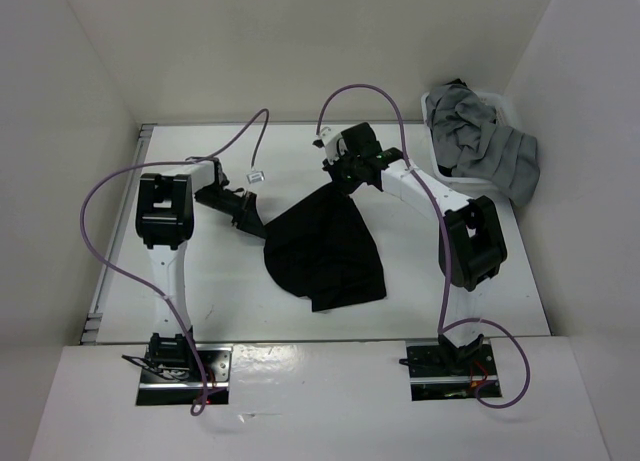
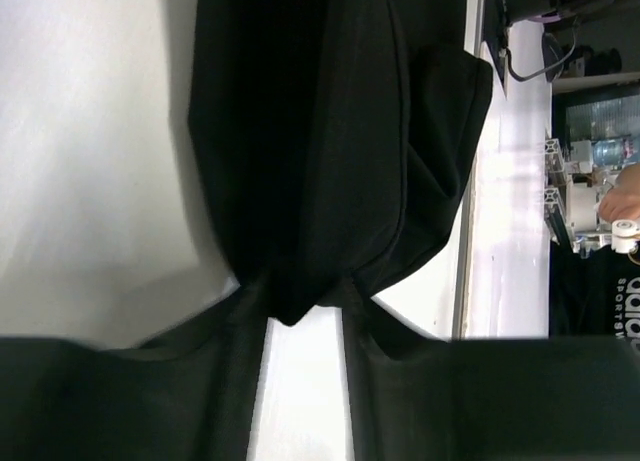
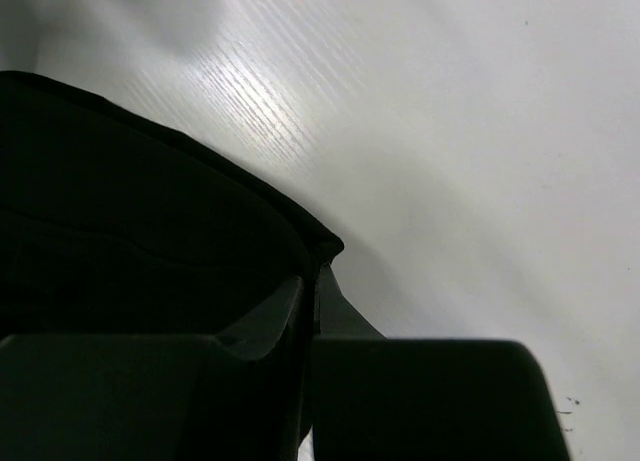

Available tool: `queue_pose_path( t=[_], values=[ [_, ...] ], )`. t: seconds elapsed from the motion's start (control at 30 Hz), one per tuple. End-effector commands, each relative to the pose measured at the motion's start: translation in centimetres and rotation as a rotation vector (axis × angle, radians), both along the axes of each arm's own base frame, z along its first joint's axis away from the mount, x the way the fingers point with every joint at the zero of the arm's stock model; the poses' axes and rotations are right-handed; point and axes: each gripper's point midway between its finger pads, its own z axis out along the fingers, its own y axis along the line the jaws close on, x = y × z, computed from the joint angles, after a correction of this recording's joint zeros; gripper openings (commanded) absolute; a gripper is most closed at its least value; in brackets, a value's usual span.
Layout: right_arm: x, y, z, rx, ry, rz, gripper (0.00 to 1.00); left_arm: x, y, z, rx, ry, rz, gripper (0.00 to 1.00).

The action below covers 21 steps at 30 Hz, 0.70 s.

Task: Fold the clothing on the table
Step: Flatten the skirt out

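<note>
Pinching both ends is needed: the clothing (image 1: 325,251) lies at the middle of the table (image 1: 200,281), its hem clamped by the right gripper (image 3: 310,296). The left gripper (image 2: 303,326), fingers apart astride a corner, should be closed fully before lifting.

— Entry one, clothing (image 1: 325,251)?
— Solid black, no print.
— Surface (image 1: 230,291)?
— Matte white.
— Heaped garments (image 1: 490,146)?
— Plain grey.
— Cables (image 1: 352,88)?
— Purple.
— Arms (image 1: 168,271)?
— White links, black joints.

Black clothing (image 1: 325,251) crumpled, far corner raised, mid white table (image 1: 230,281).
</note>
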Motion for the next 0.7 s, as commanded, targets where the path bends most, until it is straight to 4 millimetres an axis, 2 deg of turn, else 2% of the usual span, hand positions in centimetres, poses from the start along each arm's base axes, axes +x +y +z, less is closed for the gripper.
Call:
queue_pose_path(
  t=[0.0, 0.07, 0.1, 0.2, 0.23, 0.27, 0.3, 0.4, 0.43, 0.47, 0.6, 0.67],
  values=[
    [1.7, 1.1, 3.2, 0.058, -0.09, -0.004, 0.0, 0.3, -0.1, 0.5, -0.012, -0.061, -0.018, 0.34],
    [1.8, 0.5, 2.8, 0.047, -0.085, -0.02, 0.0, 0.9, 0.0, 0.7, -0.002, -0.087, -0.023, 0.27],
    [1.8, 0.4, 3.3, 0.052, -0.094, -0.019, 0.0, 0.9, 0.1, 0.9, 0.007, -0.085, -0.027, 0.21],
    [2.1, -0.2, 3.8, 0.05, -0.107, -0.038, 0.0, 2.4, 0.4, 2.8, 0.038, -0.155, -0.029, 0.11],
    [2.5, -0.6, 4.8, 0.06, -0.127, -0.049, 0.0, 2.9, 0.5, 4.1, 0.05, -0.183, -0.022, 0.06],
    [2.5, -0.6, 4.8, 0.06, -0.127, -0.049, 0.0, 3.4, 0.6, 4.9, 0.061, -0.206, -0.018, 0.03],
    [2.4, -0.6, 6.0, 0.075, -0.139, -0.056, 0.0, 4.4, 0.7, 6.3, 0.081, -0.255, -0.013, 0.0],
    [2.2, -0.7, 8.9, 0.103, -0.192, -0.056, 0.0, 5.9, 1.2, 9.6, 0.134, -0.34, 0.012, 0.0],
    [2.2, -0.9, 9.5, 0.108, -0.202, -0.071, 0.0, 6.8, 1.0, 11.7, 0.153, -0.399, 0.027, 0.0],
    [2.1, -1.0, 11.0, 0.123, -0.23, -0.071, 0.0, 7.3, 1.2, 12.6, 0.173, -0.426, 0.04, 0.0],
    [1.2, -1.7, 13.1, 0.135, -0.265, -0.079, 0.0, 8.4, 1.0, 15.9, 0.29, -0.556, 0.073, 0.0],
    [0.7, -1.7, 14.6, 0.144, -0.296, -0.081, 0.0, 8.4, 0.0, 16.9, 0.326, -0.588, 0.072, 0.0]
  ],
)
